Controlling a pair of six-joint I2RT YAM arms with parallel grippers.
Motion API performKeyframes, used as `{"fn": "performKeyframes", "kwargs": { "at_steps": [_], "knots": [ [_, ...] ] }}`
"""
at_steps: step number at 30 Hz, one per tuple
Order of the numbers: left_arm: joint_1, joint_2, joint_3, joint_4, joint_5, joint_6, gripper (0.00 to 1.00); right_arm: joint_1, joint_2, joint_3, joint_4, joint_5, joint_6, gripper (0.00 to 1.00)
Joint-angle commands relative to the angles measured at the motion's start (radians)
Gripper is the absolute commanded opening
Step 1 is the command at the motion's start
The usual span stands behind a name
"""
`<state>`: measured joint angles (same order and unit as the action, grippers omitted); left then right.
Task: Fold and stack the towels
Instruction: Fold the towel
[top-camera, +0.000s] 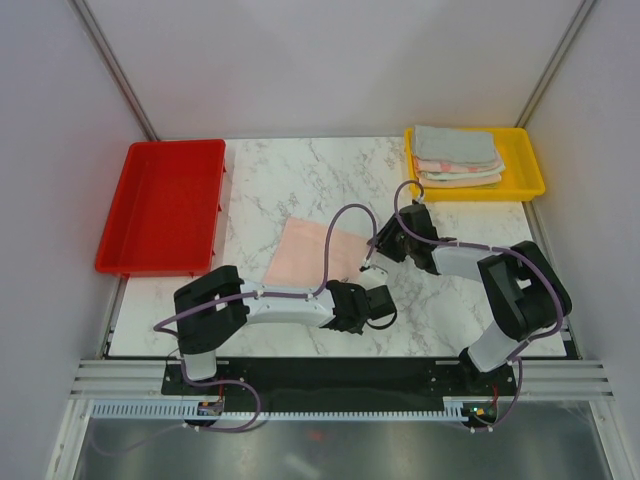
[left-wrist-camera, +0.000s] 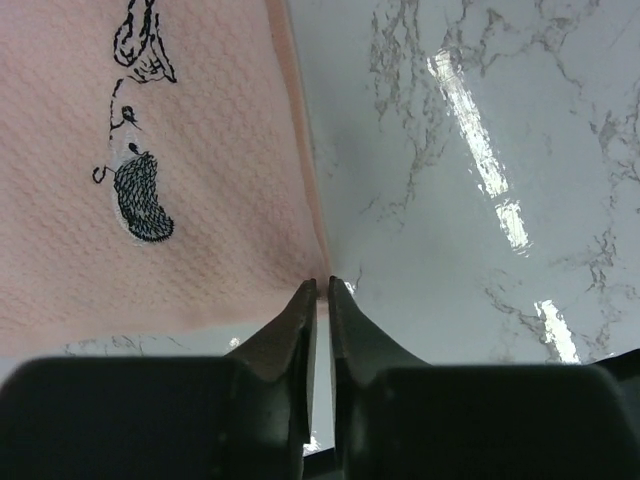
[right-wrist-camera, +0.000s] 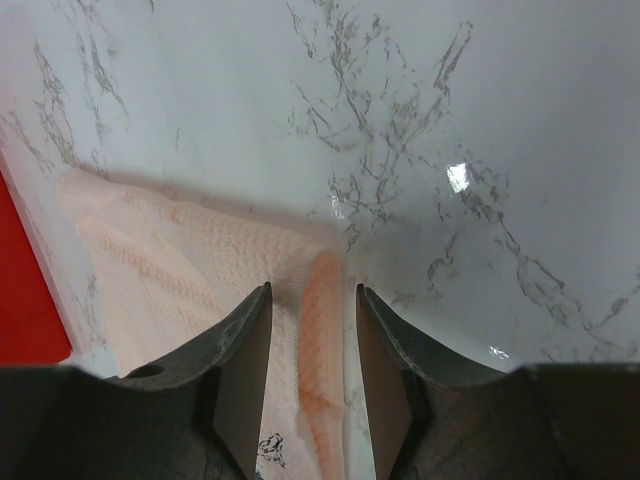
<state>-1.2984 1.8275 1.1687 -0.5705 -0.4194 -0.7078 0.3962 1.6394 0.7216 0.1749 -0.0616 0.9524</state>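
A pink towel (top-camera: 315, 252) lies spread flat on the marble table, with a black printed animal mark (left-wrist-camera: 140, 195) on it. My left gripper (left-wrist-camera: 322, 287) is down at the towel's near right corner, and its jaws are closed to a thin slit with the corner's tip pinched between them. My right gripper (right-wrist-camera: 312, 292) stands open over the far right corner, its fingers on either side of a raised fold of the pink towel's (right-wrist-camera: 180, 270) hem. Folded towels (top-camera: 457, 158) in mint, pink and cream sit stacked in the yellow tray (top-camera: 530, 165).
A red tray (top-camera: 160, 205) stands at the left side of the table, its edge (right-wrist-camera: 25, 300) also showing in the right wrist view. Grey walls enclose the back and both sides. Bare marble (top-camera: 300, 175) lies behind the pink towel.
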Motion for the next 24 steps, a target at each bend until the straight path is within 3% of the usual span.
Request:
{"fn": "performKeyframes", "kwargs": {
  "at_steps": [1,4,18,21,22,23,24],
  "knots": [
    [-0.012,0.01,0.046,-0.022,-0.064,-0.047,0.11,-0.006,0.017,-0.008,0.061,-0.017,-0.02,0.47],
    [-0.01,0.006,0.046,-0.034,-0.068,-0.048,0.02,-0.005,0.025,-0.014,0.075,-0.02,-0.02,0.47],
    [-0.016,-0.033,0.019,-0.049,-0.03,-0.091,0.02,-0.005,0.071,-0.016,0.107,-0.024,-0.021,0.43],
    [-0.018,-0.008,0.017,-0.049,-0.015,-0.107,0.02,-0.007,0.086,-0.008,0.115,-0.015,-0.035,0.26],
    [-0.016,0.001,0.016,-0.048,-0.01,-0.111,0.02,-0.01,0.092,0.002,0.113,-0.014,-0.043,0.19],
    [-0.018,0.003,0.014,-0.046,-0.006,-0.117,0.02,-0.013,0.103,0.006,0.113,-0.004,-0.049,0.05],
    [-0.018,0.003,0.008,-0.043,-0.004,-0.127,0.02,-0.017,0.108,0.01,0.112,0.0,-0.067,0.0]
  ]
}}
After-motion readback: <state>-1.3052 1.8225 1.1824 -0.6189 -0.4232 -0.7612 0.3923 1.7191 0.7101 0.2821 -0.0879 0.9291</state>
